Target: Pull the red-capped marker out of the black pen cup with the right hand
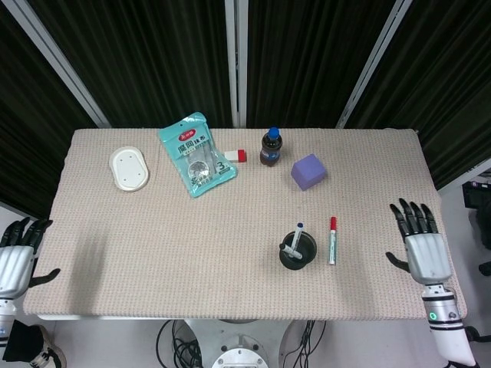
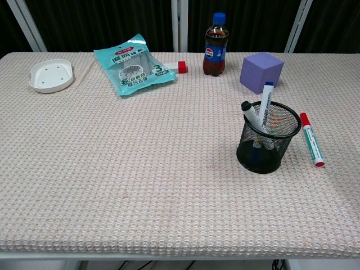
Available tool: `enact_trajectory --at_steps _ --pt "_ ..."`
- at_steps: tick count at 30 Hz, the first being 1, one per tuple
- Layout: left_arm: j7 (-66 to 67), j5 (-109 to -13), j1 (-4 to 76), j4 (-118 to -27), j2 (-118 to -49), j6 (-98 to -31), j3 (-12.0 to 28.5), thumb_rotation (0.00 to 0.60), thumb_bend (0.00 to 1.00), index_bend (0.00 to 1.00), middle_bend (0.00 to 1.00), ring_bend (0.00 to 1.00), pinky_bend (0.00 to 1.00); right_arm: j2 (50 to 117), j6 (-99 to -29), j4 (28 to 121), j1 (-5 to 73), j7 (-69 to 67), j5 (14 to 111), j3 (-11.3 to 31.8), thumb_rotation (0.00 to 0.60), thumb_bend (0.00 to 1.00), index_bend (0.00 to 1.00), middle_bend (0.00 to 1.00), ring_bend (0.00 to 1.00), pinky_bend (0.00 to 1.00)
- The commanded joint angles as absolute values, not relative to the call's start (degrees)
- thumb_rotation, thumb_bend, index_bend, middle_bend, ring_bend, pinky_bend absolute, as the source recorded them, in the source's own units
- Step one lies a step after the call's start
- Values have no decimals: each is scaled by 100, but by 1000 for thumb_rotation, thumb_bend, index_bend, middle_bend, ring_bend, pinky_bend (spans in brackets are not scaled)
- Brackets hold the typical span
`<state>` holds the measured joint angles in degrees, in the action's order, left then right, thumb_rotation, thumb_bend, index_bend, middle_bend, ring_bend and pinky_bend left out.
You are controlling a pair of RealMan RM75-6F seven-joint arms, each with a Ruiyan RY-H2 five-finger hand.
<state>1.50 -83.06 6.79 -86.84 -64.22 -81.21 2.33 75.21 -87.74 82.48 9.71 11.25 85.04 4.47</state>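
Observation:
The red-capped marker lies flat on the table just right of the black mesh pen cup, touching nothing. Two other markers, one blue-capped and one black-capped, still stand in the cup. My right hand is above the table near its right edge, fingers spread, holding nothing; the chest view does not show it. My left hand hangs beyond the left edge, open and empty.
Along the back stand a cola bottle, a purple block, a teal snack pouch, a small red-and-white item and a white oval dish.

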Motion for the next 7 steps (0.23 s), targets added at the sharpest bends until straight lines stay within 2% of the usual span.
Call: enact_trajectory --at_steps 1,7 --pt "185 -8296 673 -8704 -6409 -8125 235 600 119 132 117 0 75 7381 -9039 8365 664 1453 8255 517 600 38 0 0 0 0" --pt "183 -8295 625 -8687 -6446 -8233 251 600 118 132 110 0 76 7282 -8999 8503 515 1493 8022 548 600 39 0 0 0 0"
